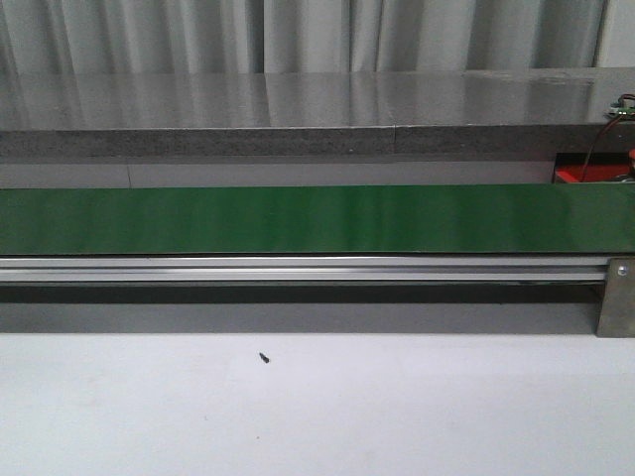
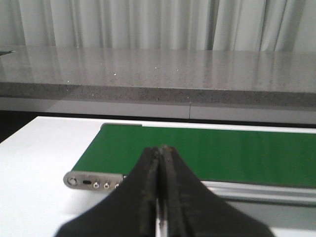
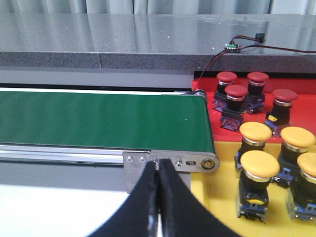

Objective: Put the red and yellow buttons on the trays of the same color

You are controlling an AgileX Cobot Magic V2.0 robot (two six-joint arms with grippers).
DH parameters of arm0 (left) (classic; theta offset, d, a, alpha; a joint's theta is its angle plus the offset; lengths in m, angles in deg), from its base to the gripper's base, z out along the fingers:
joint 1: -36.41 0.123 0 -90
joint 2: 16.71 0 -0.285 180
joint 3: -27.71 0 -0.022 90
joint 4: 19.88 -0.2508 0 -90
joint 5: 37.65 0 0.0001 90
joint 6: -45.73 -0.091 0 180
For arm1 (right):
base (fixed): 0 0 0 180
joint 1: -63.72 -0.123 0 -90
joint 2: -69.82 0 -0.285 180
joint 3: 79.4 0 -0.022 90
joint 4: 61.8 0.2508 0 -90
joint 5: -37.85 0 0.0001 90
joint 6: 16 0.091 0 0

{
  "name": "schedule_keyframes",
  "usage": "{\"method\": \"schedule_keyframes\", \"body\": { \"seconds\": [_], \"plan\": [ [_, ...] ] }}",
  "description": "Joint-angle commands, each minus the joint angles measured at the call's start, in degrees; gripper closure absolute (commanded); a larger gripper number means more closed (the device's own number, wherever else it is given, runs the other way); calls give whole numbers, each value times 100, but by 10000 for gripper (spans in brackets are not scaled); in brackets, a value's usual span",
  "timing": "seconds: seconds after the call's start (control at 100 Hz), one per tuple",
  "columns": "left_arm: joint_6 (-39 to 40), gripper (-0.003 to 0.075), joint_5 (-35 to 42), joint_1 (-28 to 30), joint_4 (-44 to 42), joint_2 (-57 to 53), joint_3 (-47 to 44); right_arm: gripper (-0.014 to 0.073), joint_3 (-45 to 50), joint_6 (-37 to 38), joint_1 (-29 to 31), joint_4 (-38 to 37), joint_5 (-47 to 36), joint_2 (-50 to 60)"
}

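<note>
Left gripper (image 2: pixel 160 197): I see its jaws pressed together, gripping nothing, facing the green belt (image 2: pixel 207 153).
Right gripper (image 3: pixel 159 202): jaws closed, empty, at the belt's end.
Red buttons (image 3: pixel 236 94): four upright on the red tray (image 3: pixel 202 81).
Yellow buttons (image 3: pixel 260 165): four on the yellow tray (image 3: pixel 212 197), beside the red one.
Bench (image 1: pixel 317 416): white.

Four red buttons (image 3: pixel 236 92) stand upright on the red tray (image 3: pixel 205 84), just past the far right end of the belt. Nearer to me, four yellow buttons (image 3: pixel 260 164) stand upright on the yellow tray (image 3: pixel 217 197), close together.
</note>
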Motion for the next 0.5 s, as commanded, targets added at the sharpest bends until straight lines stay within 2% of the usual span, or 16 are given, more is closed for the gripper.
{"method": "schedule_keyframes", "body": {
  "seconds": [0.0,0.18,0.49],
  "plan": [
    [164,740,641,-95,-146,-171,-6,661,-110,-6,-2,-76,-452,97],
    [218,740,1140,-352,-288,-182,-315,661,-110,-6,-2,-76,-452,97],
    [218,740,1059,-402,-297,-182,-315,661,-110,-6,-2,-76,-452,97]
  ]
}}
